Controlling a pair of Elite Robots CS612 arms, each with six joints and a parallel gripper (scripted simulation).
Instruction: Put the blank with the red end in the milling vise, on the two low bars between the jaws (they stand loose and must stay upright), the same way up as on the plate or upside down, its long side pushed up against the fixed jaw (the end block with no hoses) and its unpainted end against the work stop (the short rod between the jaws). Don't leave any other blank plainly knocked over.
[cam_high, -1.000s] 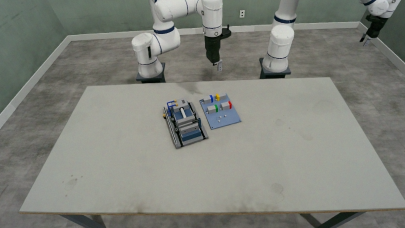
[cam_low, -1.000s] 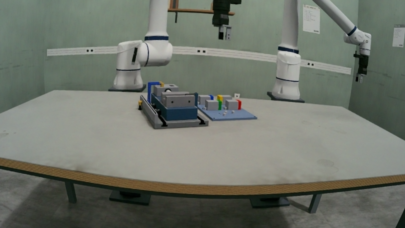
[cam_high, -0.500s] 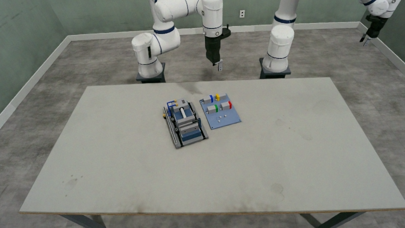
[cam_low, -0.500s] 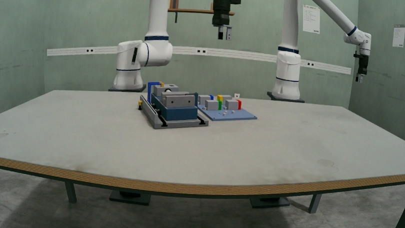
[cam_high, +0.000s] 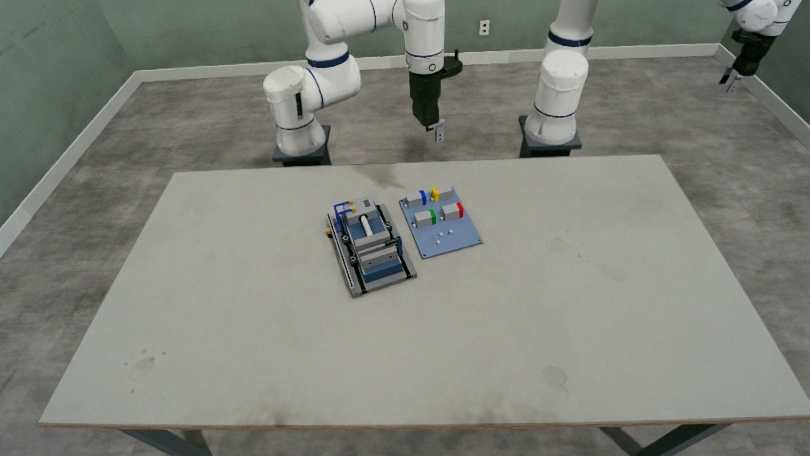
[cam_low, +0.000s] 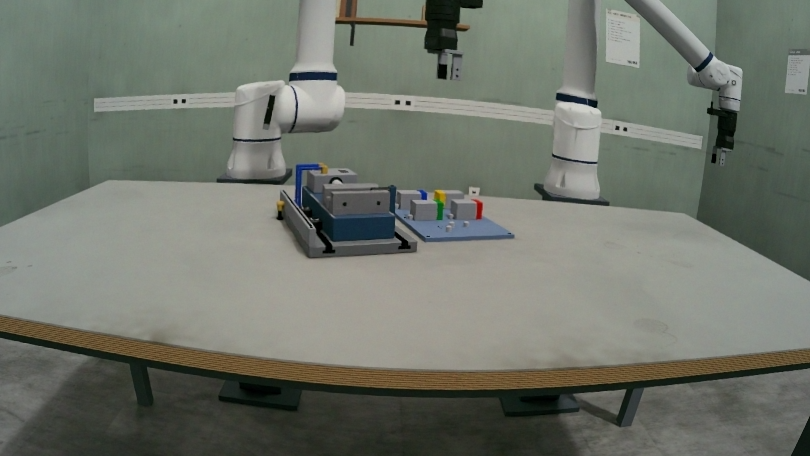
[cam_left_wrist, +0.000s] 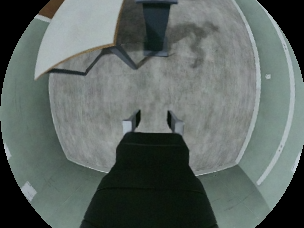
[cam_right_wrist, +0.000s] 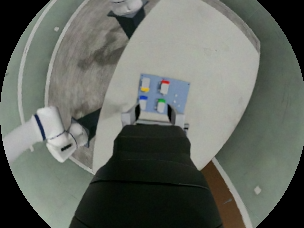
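As it lay flat on the blue plate (cam_high: 453, 243) (cam_low: 476, 229) (cam_right_wrist: 184, 87), the red-ended blank (cam_high: 451, 212) (cam_low: 463, 210) (cam_right_wrist: 164, 88) was outside the vise (cam_high: 382, 270) (cam_low: 362, 225) (cam_right_wrist: 186, 127), which sat just beside the plate. Near it on the same plate were the green-ended blank (cam_high: 423, 219) (cam_low: 423, 210) (cam_right_wrist: 161, 106), the blue-ended blank (cam_high: 414, 199) (cam_low: 408, 198) (cam_right_wrist: 143, 103) and the yellow-ended blank (cam_high: 445, 194) (cam_low: 453, 197) (cam_right_wrist: 145, 83); the green one came between mine and the vise. Small pale pegs (cam_high: 450, 231) (cam_low: 465, 224) (cam_right_wrist: 176, 95) poked up from the plate's other half.

Blocky and matte grey, each blank wore one painted end. Blue hoses (cam_high: 335, 212) (cam_low: 298, 184) bent squarely at the vise's end toward the arm bases, and the plain fixed jaw block (cam_high: 378, 256) (cam_low: 360, 202) stood at the opposite end. I couldn't make out the two low bars in the vise. The table (cam_high: 510, 339) (cam_low: 396, 305) (cam_left_wrist: 85, 30) (cam_right_wrist: 220, 75) had a pale, faintly stained top.

My right gripper (cam_high: 435, 135) (cam_low: 448, 76) (cam_right_wrist: 153, 109) hung above the plate's level, fingers wide, holding nothing. My left gripper (cam_high: 728, 84) (cam_low: 718, 161) (cam_left_wrist: 153, 115), also spread and unladen, was well apart from the plate, over the floor.

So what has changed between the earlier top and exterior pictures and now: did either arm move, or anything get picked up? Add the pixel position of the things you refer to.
Nothing visibly changed. The left gripper (cam_high: 731, 83) (cam_low: 718, 156) (cam_left_wrist: 153, 115) and right gripper (cam_high: 435, 131) (cam_low: 449, 65) (cam_right_wrist: 153, 109) hang where they were, now open and holding nothing, and the red-ended blank (cam_high: 451, 212) (cam_low: 464, 210) (cam_right_wrist: 164, 89) stays on its plate (cam_high: 461, 237) (cam_low: 481, 231) (cam_right_wrist: 183, 89).
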